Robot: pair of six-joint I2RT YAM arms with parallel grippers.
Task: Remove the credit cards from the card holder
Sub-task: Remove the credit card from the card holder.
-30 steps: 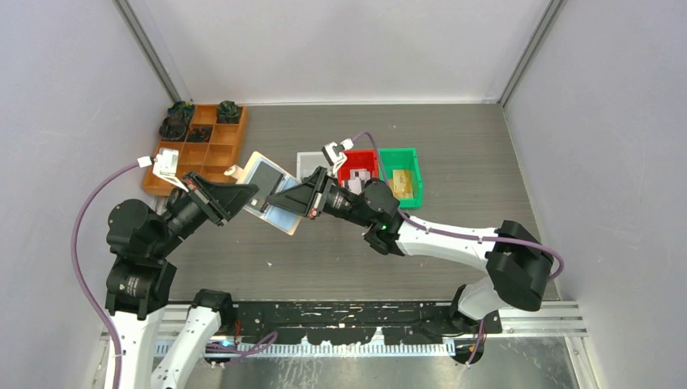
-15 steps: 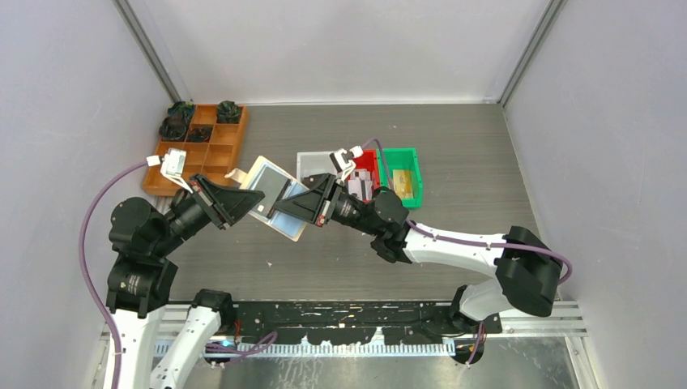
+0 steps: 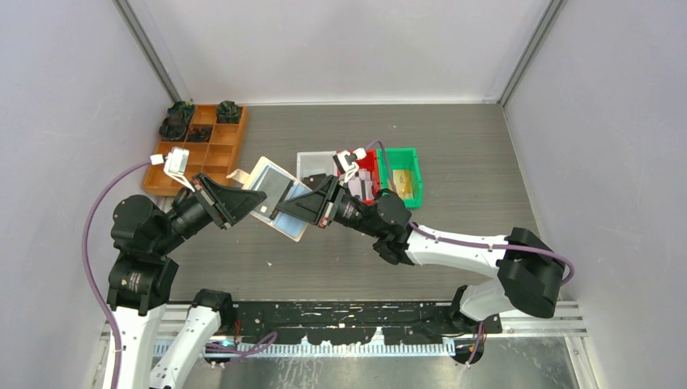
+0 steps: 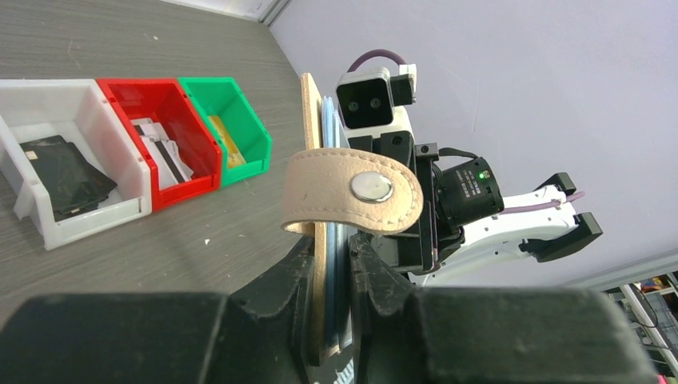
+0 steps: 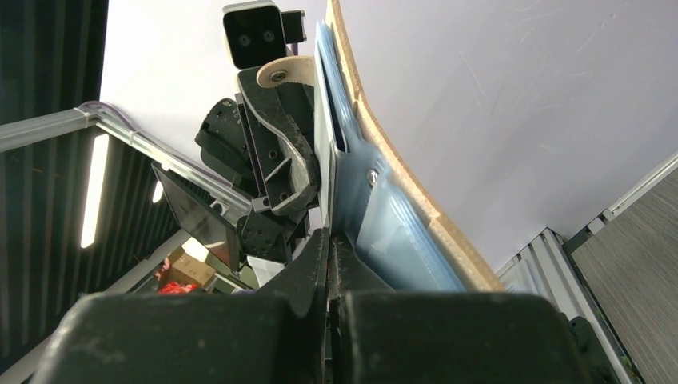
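Note:
The card holder (image 3: 285,222), tan outside with blue-grey pockets, hangs open and upright above the table between both arms. My left gripper (image 3: 253,203) is shut on its left edge. In the left wrist view the fingers (image 4: 329,264) clamp the tan wall (image 4: 311,160) under the snap strap (image 4: 352,192). My right gripper (image 3: 302,207) is shut on the edge of a dark card (image 3: 279,192) at the wallet's inner face. In the right wrist view the jaws (image 5: 329,240) pinch a thin dark sheet beside the blue-grey pocket (image 5: 400,240).
A white bin (image 3: 312,160) holds black cards (image 4: 60,172), a red bin (image 3: 369,160) white-pink cards (image 4: 160,148), and a green bin (image 3: 403,154) a gold card (image 4: 228,144). An orange-brown compartment tray (image 3: 212,154) stands at the back left.
Both grippers and the wallet have shifted slightly to the right. The dark card shows more against the wallet's inner face than a second ago.

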